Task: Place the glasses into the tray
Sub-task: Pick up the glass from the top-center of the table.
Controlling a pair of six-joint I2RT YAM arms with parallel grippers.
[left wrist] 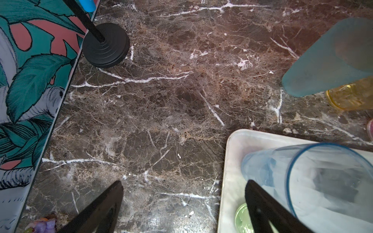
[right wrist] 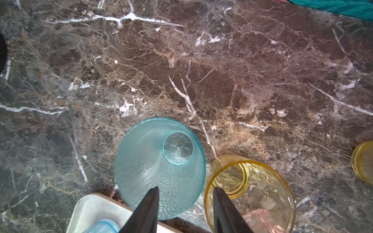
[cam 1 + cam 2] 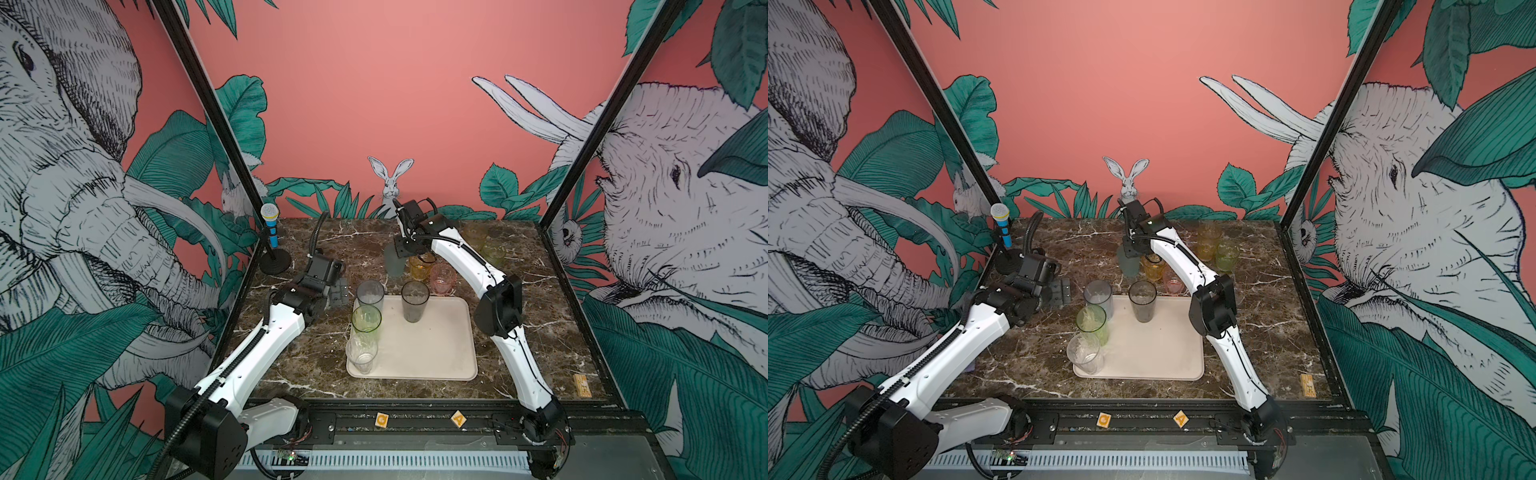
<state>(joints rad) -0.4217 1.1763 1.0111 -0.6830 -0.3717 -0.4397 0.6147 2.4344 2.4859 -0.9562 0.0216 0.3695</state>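
The cream tray [image 3: 436,353] holds a grey glass [image 3: 370,293], a green one [image 3: 366,318], a clear one [image 3: 361,353] and a smoky brown one [image 3: 414,301]. Just past its far edge a frosted teal glass [image 2: 157,167] stands upright beside an amber glass [image 2: 262,201] and a pink one [image 3: 444,276]. My right gripper [image 2: 185,188] is open astride the teal glass's rim, one finger inside and one outside. A yellow glass [image 3: 473,235] and a short green one [image 3: 493,251] stand further back. My left gripper [image 1: 184,182] is open and empty over bare marble by the tray's far left corner.
A blue toy microphone [image 3: 271,232] on a black round stand [image 1: 105,45] occupies the far left corner by the wall panel. A small yellow block [image 3: 582,384] lies at the front right. Two lettered blocks [image 3: 381,419] sit on the front rail.
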